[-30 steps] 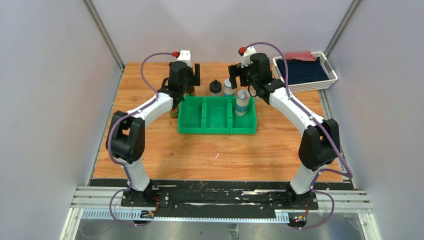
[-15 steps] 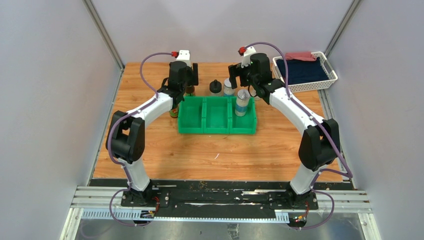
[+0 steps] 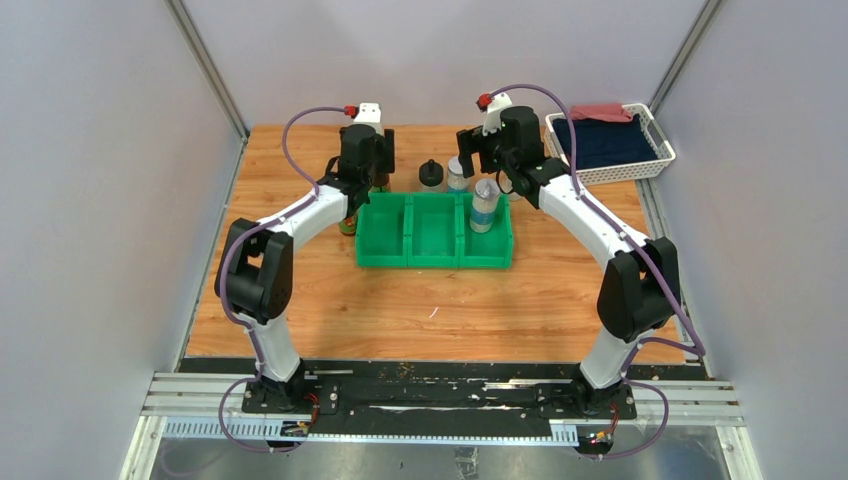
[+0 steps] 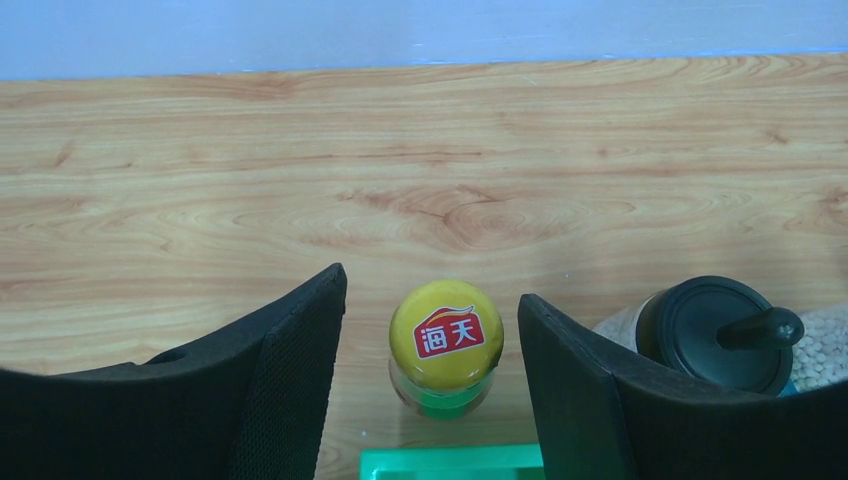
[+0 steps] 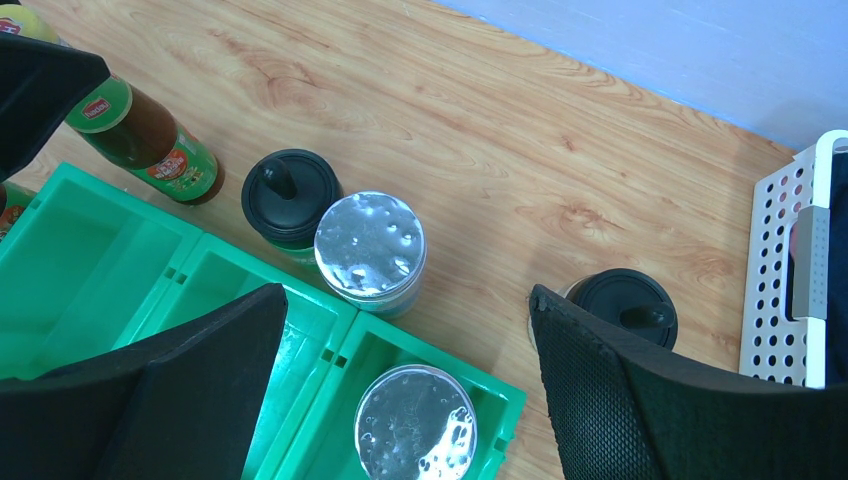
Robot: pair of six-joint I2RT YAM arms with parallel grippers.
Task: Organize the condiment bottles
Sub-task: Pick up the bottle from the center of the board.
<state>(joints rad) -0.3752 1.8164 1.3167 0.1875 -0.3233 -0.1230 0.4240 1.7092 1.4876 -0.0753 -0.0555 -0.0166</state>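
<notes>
My left gripper (image 4: 432,290) is open, its fingers on either side of a dark brown bottle with a yellow cap (image 4: 446,333), not touching it; in the top view the gripper (image 3: 378,162) is behind the bin's left end. A second brown bottle (image 3: 347,223) stands left of the bin, partly hidden by the arm. My right gripper (image 5: 407,295) is open and empty above the bin's right end. One silver-lidded shaker (image 5: 415,424) stands in the right compartment, another (image 5: 370,245) just behind the bin. Two black knob-lid bottles (image 5: 290,190) (image 5: 625,305) stand on the table.
The green three-compartment bin (image 3: 435,255) sits mid-table; its left and middle compartments hold nothing. A white basket (image 3: 655,160) with dark and red cloth stands at the back right. Grey walls close in on both sides and behind.
The left arm has shifted slightly over the yellow-capped bottle. The right arm and the bottles have not moved.
</notes>
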